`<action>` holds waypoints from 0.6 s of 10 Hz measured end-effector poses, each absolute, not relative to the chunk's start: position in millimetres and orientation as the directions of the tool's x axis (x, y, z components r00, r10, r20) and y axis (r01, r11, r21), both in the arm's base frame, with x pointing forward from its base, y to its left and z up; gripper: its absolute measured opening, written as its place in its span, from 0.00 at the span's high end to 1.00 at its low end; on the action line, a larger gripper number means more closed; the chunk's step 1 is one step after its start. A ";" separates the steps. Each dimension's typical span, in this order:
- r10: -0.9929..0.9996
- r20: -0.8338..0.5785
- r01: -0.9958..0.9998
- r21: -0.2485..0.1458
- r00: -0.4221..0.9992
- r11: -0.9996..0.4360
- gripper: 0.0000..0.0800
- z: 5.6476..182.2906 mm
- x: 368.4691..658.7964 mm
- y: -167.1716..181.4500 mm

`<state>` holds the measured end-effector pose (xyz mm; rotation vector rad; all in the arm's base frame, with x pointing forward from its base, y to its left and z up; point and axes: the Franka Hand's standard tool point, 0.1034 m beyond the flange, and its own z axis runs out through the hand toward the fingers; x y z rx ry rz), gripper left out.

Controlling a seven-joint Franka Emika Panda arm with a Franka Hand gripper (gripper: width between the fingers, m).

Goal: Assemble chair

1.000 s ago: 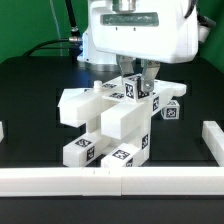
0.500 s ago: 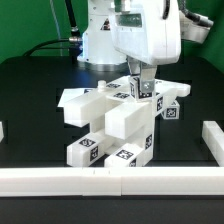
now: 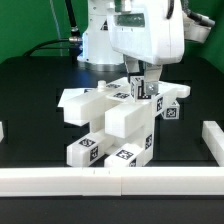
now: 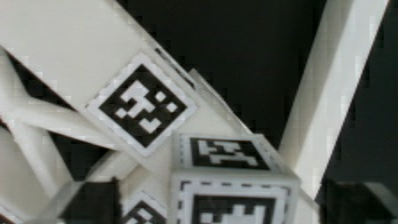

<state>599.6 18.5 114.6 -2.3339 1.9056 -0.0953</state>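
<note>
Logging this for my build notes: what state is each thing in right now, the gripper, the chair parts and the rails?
gripper: down at the top of the chair, partly open.
chair: partly built, blocks stacked in one cluster.
small tagged block: at the cluster's edge on the exterior view's right; joined or loose not clear.
border rails: lying flat, untouched.

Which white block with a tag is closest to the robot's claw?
The upright block at the back, just under the gripper. The two tagged blocks in front sit lower and much farther away.
</note>
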 end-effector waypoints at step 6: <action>-0.763 0.044 -0.753 -0.130 0.645 -0.645 0.19 115.3 600.2 20.5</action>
